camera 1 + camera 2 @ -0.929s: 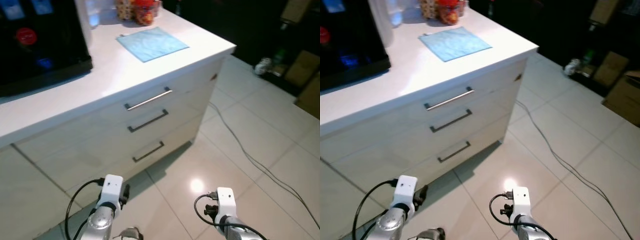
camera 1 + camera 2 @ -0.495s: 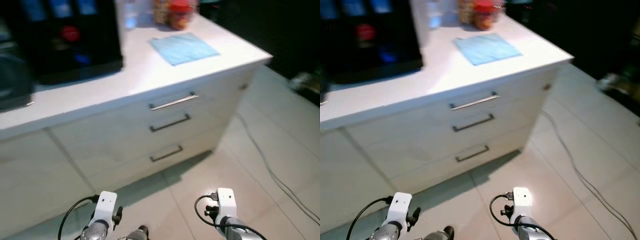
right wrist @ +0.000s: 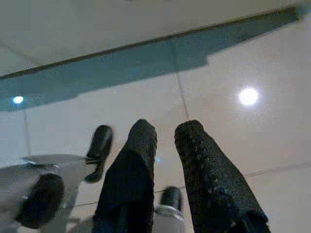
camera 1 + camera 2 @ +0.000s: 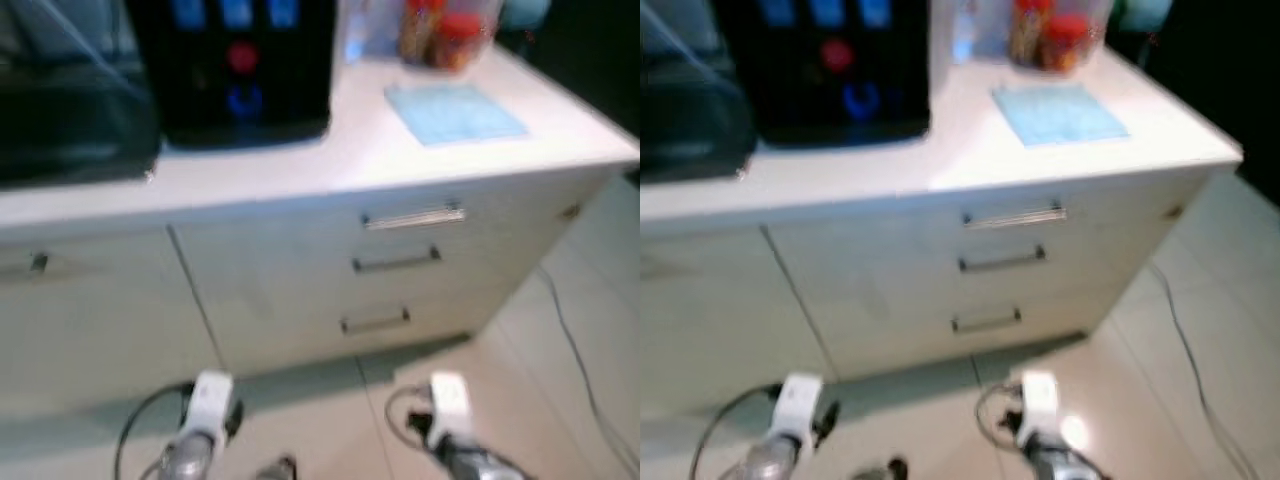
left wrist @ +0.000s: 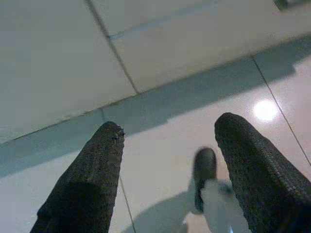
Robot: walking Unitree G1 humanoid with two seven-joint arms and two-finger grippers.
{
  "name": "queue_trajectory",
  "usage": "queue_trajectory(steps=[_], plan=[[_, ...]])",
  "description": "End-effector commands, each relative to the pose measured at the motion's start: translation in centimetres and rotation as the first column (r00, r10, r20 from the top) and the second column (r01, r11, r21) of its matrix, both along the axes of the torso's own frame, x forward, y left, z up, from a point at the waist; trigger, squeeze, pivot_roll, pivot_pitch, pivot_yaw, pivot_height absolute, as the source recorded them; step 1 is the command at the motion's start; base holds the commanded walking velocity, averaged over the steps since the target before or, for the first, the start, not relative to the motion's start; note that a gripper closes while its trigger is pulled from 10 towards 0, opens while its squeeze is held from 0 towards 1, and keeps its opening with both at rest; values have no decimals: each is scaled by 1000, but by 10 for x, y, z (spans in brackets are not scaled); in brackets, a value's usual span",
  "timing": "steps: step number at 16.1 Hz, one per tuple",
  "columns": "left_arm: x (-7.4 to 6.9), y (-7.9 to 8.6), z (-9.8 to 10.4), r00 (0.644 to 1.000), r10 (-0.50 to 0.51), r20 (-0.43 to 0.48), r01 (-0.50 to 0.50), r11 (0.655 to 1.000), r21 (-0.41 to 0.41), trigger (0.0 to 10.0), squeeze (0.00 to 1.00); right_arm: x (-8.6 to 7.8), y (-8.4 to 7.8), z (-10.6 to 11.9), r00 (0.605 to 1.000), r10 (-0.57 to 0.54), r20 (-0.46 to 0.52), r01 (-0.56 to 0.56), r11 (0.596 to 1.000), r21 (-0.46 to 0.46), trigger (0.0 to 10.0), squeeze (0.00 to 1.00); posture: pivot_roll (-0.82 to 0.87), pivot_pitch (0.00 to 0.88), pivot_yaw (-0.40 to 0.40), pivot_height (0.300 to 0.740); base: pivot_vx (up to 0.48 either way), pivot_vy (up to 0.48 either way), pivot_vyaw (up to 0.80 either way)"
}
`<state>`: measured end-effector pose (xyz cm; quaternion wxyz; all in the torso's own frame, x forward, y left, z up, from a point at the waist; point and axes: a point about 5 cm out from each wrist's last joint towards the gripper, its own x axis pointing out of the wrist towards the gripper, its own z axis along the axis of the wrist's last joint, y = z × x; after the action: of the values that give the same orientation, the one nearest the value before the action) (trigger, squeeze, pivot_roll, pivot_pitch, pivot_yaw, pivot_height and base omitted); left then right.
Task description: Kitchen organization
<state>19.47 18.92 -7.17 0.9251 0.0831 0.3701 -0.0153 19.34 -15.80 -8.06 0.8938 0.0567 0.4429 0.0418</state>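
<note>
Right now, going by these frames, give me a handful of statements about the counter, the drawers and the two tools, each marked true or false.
1. A light blue cloth lies flat on the white counter. True.
2. The drawer stack has its top drawer pulled open. False: all three drawers sit shut, handles flush in a column.
3. The left tool is open and holds nothing. True: its fingers stand apart over the floor tiles.
4. The right tool grips the top drawer handle. False: it hangs low over the floor, fingers slightly apart.
5. A red-lidded jar stands behind the cloth. True.
</note>
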Motion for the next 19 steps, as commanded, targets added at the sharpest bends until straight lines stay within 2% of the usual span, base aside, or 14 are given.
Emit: queue_trajectory(steps=[1, 9, 10, 11, 12, 14, 19], plan=[[-2, -5, -2, 1000, -4, -2, 4, 1000, -8, 10000, 0, -2, -7, -1, 1000, -1, -10, 1, 1000, -15, 10000, 0, 2, 38, -27, 740, 0, 0, 800], [6, -7, 4, 998, -12, 55, 13, 1000, -13, 10000, 0, -1, -6, 0, 1000, -1, -9, 1, 1000, -12, 10000, 0, 3, 39, -26, 740, 0, 0, 800], [9, -9, 7, 997, -15, 82, 17, 1000, -16, 10000, 0, -1, -7, 0, 1000, -10, -7, 10, 1000, -9, 10000, 0, 3, 39, -26, 740, 0, 0, 0], [6, -6, 5, 998, -10, 61, 11, 1000, -14, 10000, 0, -1, -6, 0, 1000, -15, -4, 15, 1000, -1, 10000, 0, 3, 40, -27, 740, 0, 0, 0], [-4, -2, -2, 1000, 2, -1, -2, 1000, -9, 10000, 0, -1, -6, 0, 1000, -16, -3, 16, 1000, 1, 10000, 0, 5, 39, -29, 740, 0, 0, 0], [-5, 0, -3, 1000, 10, -7, -10, 1000, -7, 10000, 0, -1, -7, 0, 1000, -25, 6, 25, 1000, 3, 10000, 0, 4, 39, -30, 740, 0, 0, 0], [14, 0, 14, 985, 63, 161, -56, 997, -49, 10000, 0, 1, -8, 2, 999, -41, 32, 41, 999, 12, 10000, 0, 5, 38, -32, 740, 0, 0, 0]])
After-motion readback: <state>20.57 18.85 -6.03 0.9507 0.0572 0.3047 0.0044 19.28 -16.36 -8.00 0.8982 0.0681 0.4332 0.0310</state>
